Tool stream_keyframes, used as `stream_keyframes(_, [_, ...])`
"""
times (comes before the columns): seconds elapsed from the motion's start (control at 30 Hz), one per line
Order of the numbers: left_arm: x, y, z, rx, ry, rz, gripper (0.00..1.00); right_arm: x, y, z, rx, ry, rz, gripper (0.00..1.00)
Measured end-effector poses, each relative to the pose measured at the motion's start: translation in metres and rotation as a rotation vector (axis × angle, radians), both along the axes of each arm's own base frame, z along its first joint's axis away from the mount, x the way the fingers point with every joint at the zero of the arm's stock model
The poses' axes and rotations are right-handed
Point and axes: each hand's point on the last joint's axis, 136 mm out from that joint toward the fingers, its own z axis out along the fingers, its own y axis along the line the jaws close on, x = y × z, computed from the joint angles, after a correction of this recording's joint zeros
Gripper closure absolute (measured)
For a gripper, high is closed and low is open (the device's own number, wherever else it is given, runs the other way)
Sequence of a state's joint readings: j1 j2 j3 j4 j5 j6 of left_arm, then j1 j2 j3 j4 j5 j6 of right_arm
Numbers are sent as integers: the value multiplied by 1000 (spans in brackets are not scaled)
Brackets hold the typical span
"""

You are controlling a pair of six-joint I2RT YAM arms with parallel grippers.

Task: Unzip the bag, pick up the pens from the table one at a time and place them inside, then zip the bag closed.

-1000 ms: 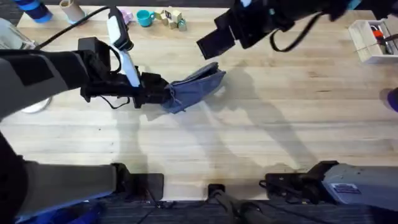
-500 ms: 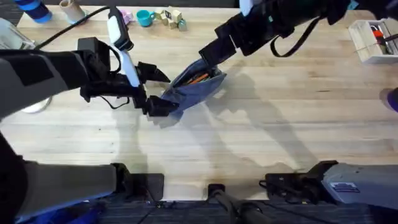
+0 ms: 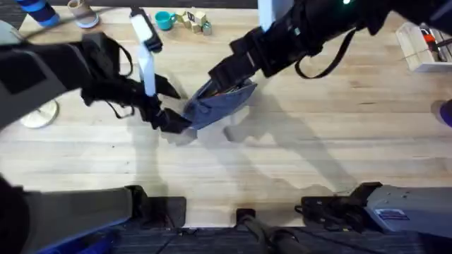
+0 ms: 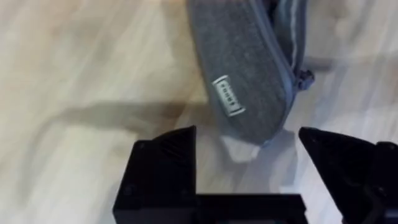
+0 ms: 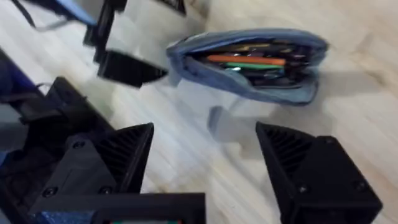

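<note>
The blue-grey bag (image 3: 219, 106) lies slanted on the wooden table (image 3: 296, 155), its zipper open. Inside it an orange pen (image 5: 245, 59) rests among other pens, and a sliver of orange (image 3: 224, 89) shows from overhead. My left gripper (image 3: 169, 104) is open at the bag's left end, one finger on each side, not gripping it. In the left wrist view the bag (image 4: 249, 74) ends just ahead of the open left gripper (image 4: 249, 168). My right gripper (image 3: 222, 73) hovers open over the bag's far edge, and its wrist view shows the right gripper (image 5: 211, 155) above the open bag (image 5: 249, 68).
A white box of markers (image 3: 424, 44) stands at the far right. Along the back edge are a teal cup (image 3: 164, 20), small blocks (image 3: 196, 21), a beige cup (image 3: 83, 13) and a blue object (image 3: 39, 13). A white disc (image 3: 39, 116) lies at left.
My left gripper, shut on the bag's left end a second ago, has opened and let go. The right arm came down and left toward the bag, whose opening now shows pens.
</note>
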State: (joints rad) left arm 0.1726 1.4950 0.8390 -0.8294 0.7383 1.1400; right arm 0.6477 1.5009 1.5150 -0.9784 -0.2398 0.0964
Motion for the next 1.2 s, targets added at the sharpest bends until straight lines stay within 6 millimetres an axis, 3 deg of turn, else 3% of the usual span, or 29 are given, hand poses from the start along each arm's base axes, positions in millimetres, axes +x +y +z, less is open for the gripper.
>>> stream_keyframes(0.27, [29, 23, 51, 161, -164, 24, 5, -26, 21, -3, -34, -5, 75, 4])
stream_keyframes(0.43, [31, 26, 64, 186, -206, 31, 6, -35, 27, -5, -73, -30, 76, 4])
stream_keyframes(0.57, [24, 28, 66, 191, -188, 37, 6, -39, 33, -8, -73, -33, 61, 4])
stream_keyframes(0.8, [1, 39, 74, 174, -168, 37, 6, -39, 31, -43, -101, 1, 25, 4])
stream_keyframes(1.0, [-19, 51, 94, 76, -257, 15, 6, -35, 36, -44, -77, -14, 15, 4])
stream_keyframes(1.2, [-21, 51, 101, 43, -337, -34, 6, -33, 38, -46, -69, -17, 10, 4])
